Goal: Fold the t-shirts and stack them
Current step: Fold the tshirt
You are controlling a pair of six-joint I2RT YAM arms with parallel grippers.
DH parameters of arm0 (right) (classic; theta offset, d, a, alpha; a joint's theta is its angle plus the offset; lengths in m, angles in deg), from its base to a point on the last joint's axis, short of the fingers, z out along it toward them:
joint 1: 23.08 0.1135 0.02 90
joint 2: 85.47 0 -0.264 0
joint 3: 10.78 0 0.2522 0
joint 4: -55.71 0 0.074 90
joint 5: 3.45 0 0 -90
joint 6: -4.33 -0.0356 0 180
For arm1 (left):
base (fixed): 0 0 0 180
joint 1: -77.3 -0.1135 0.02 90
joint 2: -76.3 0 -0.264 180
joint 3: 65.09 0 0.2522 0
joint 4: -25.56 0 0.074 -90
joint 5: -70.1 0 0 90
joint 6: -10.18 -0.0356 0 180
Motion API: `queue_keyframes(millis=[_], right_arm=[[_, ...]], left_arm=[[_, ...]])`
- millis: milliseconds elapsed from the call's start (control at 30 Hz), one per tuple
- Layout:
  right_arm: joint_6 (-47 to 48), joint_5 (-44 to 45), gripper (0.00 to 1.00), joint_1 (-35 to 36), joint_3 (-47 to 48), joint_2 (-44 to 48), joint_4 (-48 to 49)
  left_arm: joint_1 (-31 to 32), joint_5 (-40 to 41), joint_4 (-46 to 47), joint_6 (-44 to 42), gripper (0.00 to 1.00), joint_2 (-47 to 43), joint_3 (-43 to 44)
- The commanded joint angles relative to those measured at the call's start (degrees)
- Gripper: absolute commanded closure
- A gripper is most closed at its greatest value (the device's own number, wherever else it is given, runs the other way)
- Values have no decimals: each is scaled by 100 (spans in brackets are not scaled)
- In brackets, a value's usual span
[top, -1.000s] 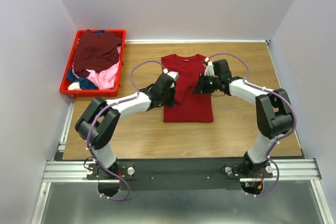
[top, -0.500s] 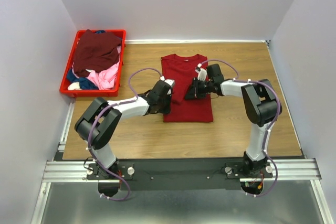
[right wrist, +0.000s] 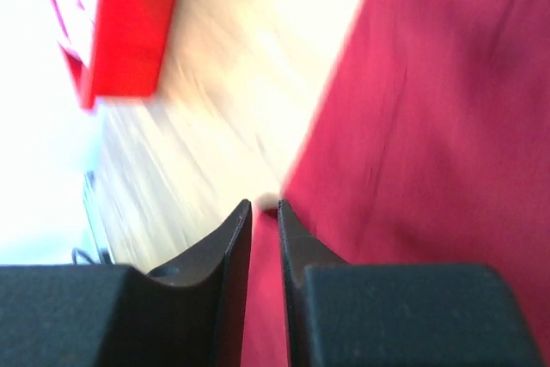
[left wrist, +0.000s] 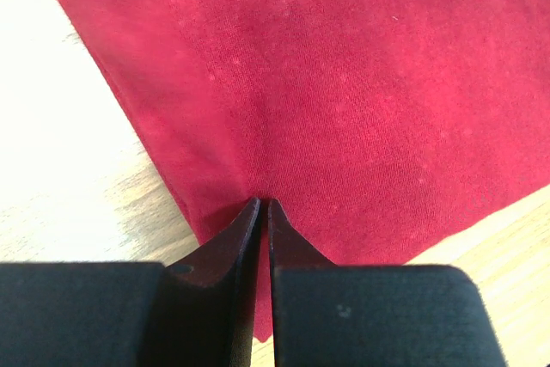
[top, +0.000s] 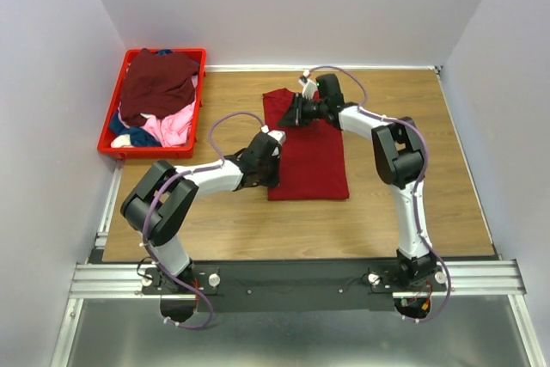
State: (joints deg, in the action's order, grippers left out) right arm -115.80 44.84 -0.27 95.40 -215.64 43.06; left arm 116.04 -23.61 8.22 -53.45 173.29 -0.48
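I am pinching the bright red cloth t-shirt [top: 314, 169], left gripper [left wrist: 263, 203] at its left edge, right gripper [right wrist: 264, 204] near its collar; shallow bites may slip, skewing the fold.

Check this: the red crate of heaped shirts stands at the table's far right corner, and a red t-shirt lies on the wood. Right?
No: the red crate stands at the far left corner, per the top external view; the rest holds.
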Motion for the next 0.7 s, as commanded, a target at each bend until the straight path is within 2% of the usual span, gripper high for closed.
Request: queue_keyframes(millis=[0, 33, 133, 233, 400, 467, 500, 633, 667], right_arm=[[-589, -65, 74, -118, 1189, -710, 83], [-669, -56, 74, -197, 1399, -720, 74], [-635, 40, 73, -320, 1218, -318, 74], [-520, 41, 73, -566, 393, 444, 83], [-327, -415, 73, -1041, -1610, 1774, 100], [-231, -758, 73, -1129, -2243, 2361, 101], [-204, -881, 73, -1138, -2846, 2556, 109], [-177, -1470, 73, -1164, -4236, 3269, 433], [-177, -1541, 73, -1225, -4537, 3374, 548]], left_arm=[[-16, -60, -179, -27, 85, -145, -198], [-42, -51, -153, -9, 85, -250, -198], [-112, -16, -65, 35, 85, -478, -198], [-253, -8, 163, 140, 85, -830, -181], [-297, -314, 585, 237, 85, -1515, -207], [-306, -762, 858, 246, 84, -1639, -268], [-306, -946, 902, 237, 84, -1622, -269], [-306, -2236, 1296, 420, 84, -1245, -574], [-306, -2318, 1385, 526, 84, -1192, -689]])
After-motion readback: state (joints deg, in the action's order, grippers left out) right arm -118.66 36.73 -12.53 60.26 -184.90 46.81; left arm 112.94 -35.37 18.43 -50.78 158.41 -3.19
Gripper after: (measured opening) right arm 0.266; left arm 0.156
